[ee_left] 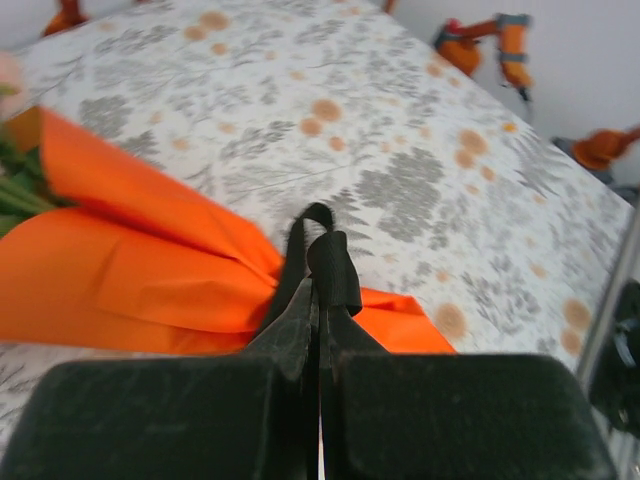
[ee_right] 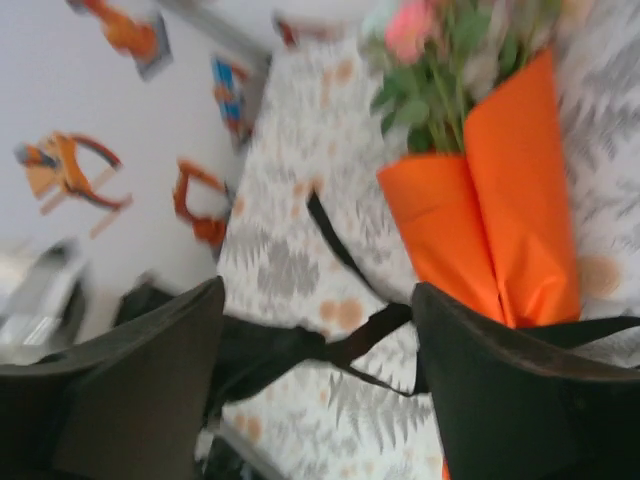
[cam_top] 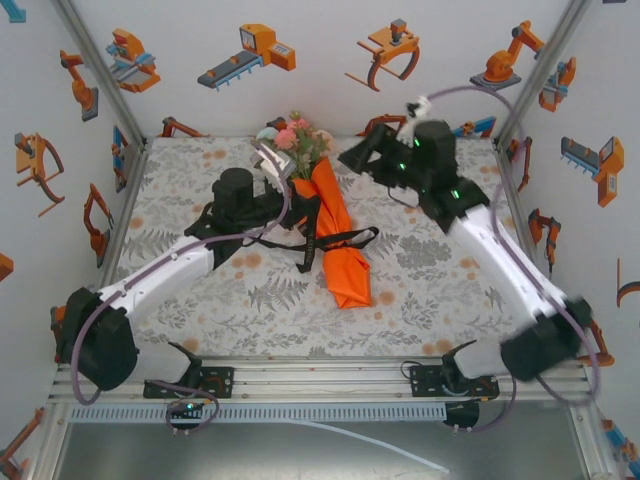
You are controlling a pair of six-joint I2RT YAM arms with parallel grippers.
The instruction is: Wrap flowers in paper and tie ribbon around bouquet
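Top external view. Operator: Bouquet [cam_top: 335,235] position?
Inspector: Centre of the table [cam_top: 440,270]; flowers [cam_top: 298,140] toward 11 o'clock, paper [cam_top: 350,275] tip toward 5 o'clock; ribbon [cam_top: 352,240] crosses its middle.
Operator: Gripper states?
Inspector: Left gripper [ee_left: 318,300], left wrist view: fingers [ee_left: 295,325] pressed together, clamping the ribbon close to the paper. Right gripper [cam_top: 355,155], at the bouquet's 1 o'clock: fingers [ee_right: 480,380] spread wide, holding nothing.
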